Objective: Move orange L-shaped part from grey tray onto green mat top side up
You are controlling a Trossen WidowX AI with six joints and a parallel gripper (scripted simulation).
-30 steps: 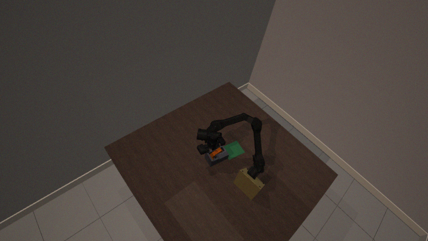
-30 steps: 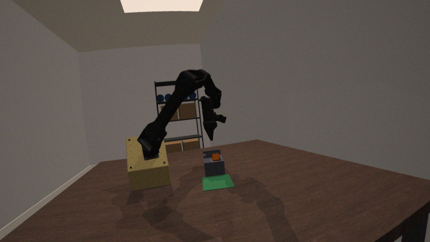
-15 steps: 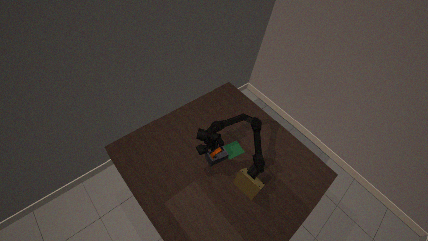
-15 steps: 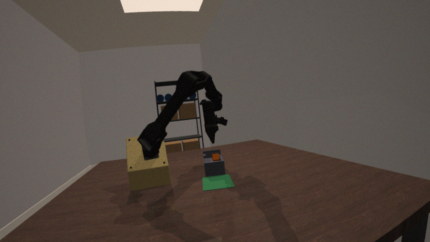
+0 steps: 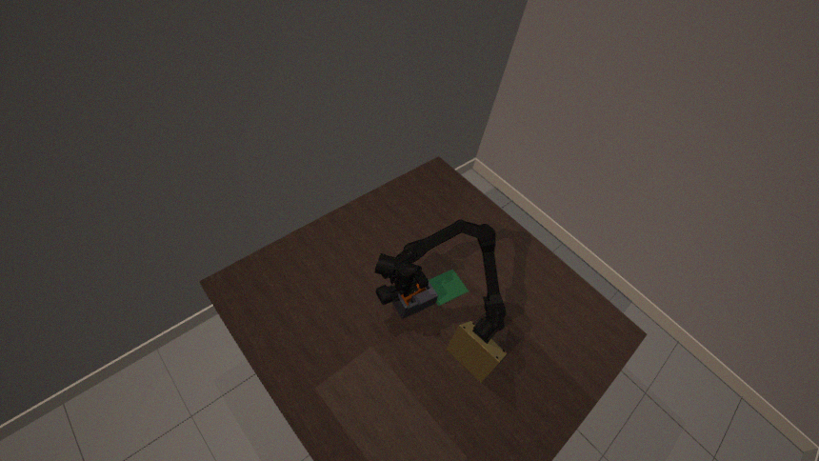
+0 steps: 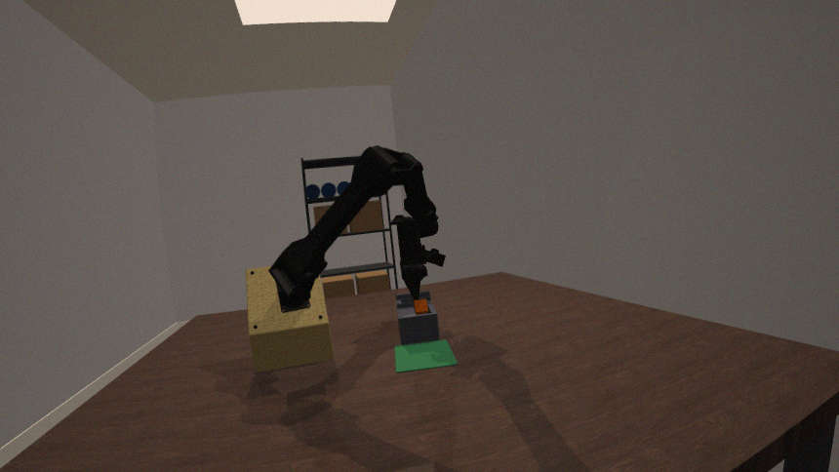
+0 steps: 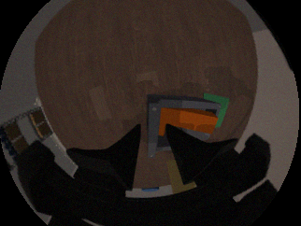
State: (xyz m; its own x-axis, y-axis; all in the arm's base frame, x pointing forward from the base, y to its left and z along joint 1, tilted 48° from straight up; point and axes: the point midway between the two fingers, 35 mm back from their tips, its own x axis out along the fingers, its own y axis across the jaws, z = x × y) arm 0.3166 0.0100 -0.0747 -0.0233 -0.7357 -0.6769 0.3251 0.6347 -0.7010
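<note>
Hovering claw [image 6: 414,292] half-open, holding nothing, over part [image 6: 420,305] in tray [image 6: 418,329]; pressing squarely on L-end advised.

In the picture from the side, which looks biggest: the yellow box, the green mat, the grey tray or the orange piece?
1. yellow box
2. green mat and grey tray: look about alike, and the mat lies nearer the camera
3. orange piece
</note>
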